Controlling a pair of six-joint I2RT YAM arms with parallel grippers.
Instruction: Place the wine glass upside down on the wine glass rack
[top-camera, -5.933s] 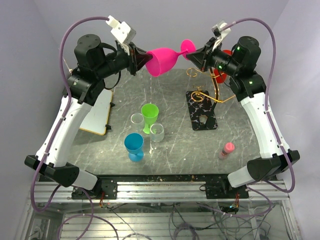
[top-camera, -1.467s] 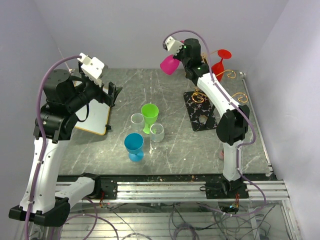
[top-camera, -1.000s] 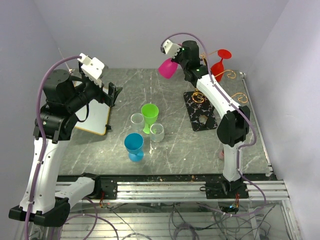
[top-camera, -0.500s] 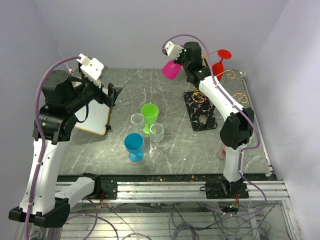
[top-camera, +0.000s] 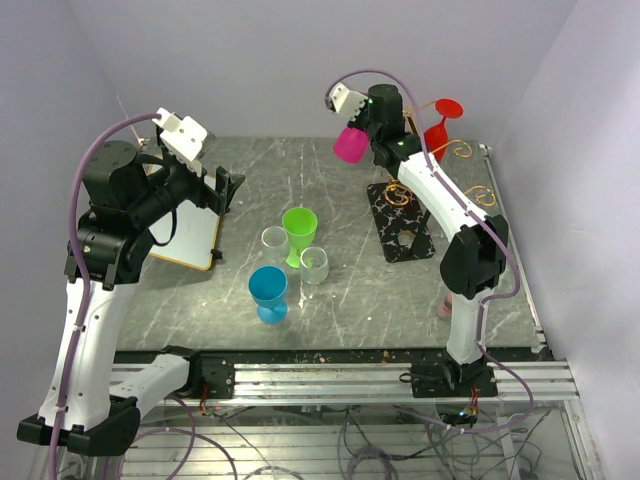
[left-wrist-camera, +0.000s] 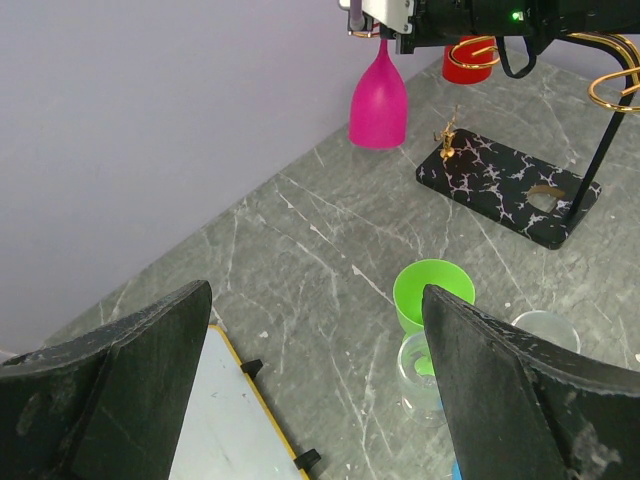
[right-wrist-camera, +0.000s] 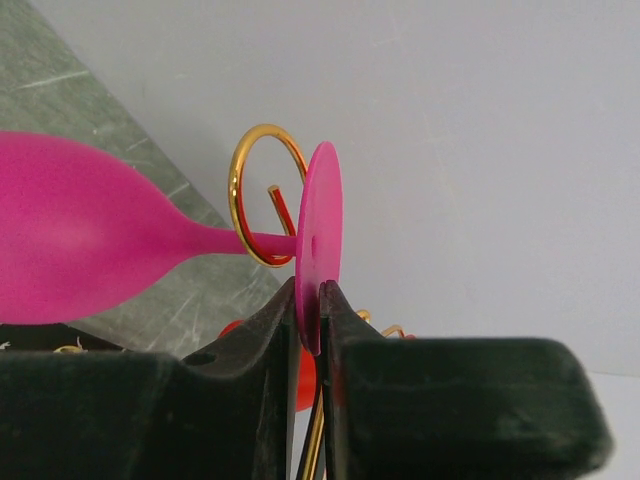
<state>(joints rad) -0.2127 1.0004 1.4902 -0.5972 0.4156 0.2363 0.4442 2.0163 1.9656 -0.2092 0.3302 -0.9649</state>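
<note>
The pink wine glass (top-camera: 351, 145) hangs bowl down at the back of the table, and the left wrist view shows the same wine glass (left-wrist-camera: 379, 95) upside down. Its stem passes through a gold loop (right-wrist-camera: 265, 195) of the wine glass rack. The rack's black marbled base (top-camera: 405, 225) lies below and to the right. My right gripper (right-wrist-camera: 320, 290) is shut on the glass's flat foot (right-wrist-camera: 320, 230), a finger on each face. My left gripper (left-wrist-camera: 315, 295) is open and holds nothing, far left above the table.
A red wine glass (top-camera: 440, 125) hangs on the rack behind the right arm. A green cup (top-camera: 298, 232), a blue glass (top-camera: 268, 292) and two clear cups (top-camera: 274, 240) (top-camera: 314, 263) stand mid-table. A white board (top-camera: 190, 230) lies at the left.
The right arm shifted the pink glass slightly right and tipped it until the bowl hangs straight down. The left arm has let go of the glass and moved away.
</note>
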